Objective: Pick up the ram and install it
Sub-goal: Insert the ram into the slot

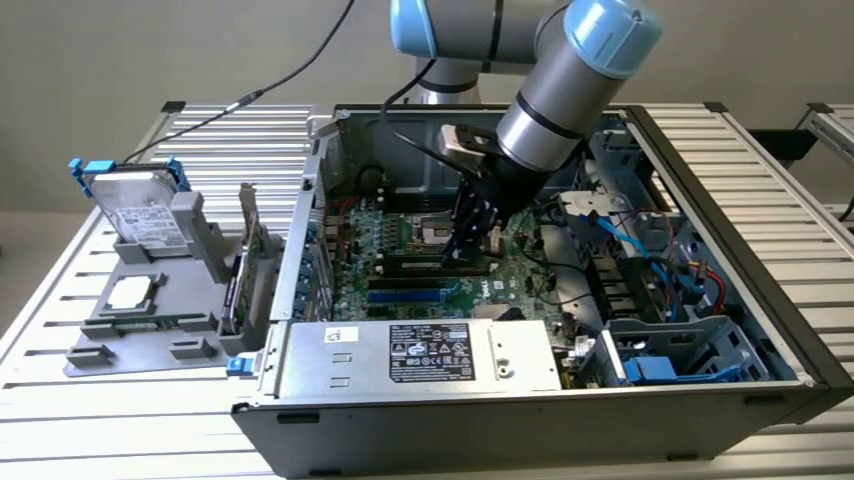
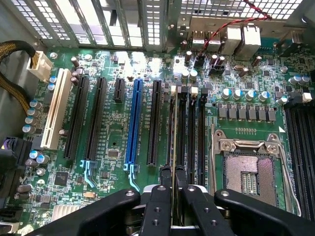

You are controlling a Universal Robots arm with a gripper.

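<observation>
**Hand (image 2: 173,172) pinches the ram (image 2: 173,137) beside the processor socket (image 2: 246,174)**

In the wrist view the ram stands on edge and shows as a thin strip; it runs in line with the bank of black memory slots (image 2: 189,132) just beside the empty processor socket; it lies between that socket and the blue expansion slot (image 2: 133,123), much nearer the socket; whether it is fully seated cannot be told. The two black fingers (image 2: 158,206) are drawn close together from either side, with the ram's thin edge caught between them; the hand is pinching the ram. A white slot (image 2: 53,110) lies farther from the socket than the blue one, with black expansion slots (image 2: 78,118) between the two.

In the exterior view the arm (image 1: 561,100) reaches into the open computer case (image 1: 747,330); the hand is low over the green motherboard (image 1: 400,290), close to the socket. The power supply (image 1: 427,355) lies nearer the camera than the socket, along the case's front wall. Well apart from the socket, outside the case on the exterior view's left, a grey fixture (image 1: 140,345) sits on the slatted worktop (image 1: 80,430); a hard drive (image 1: 134,205) stands in it.
</observation>
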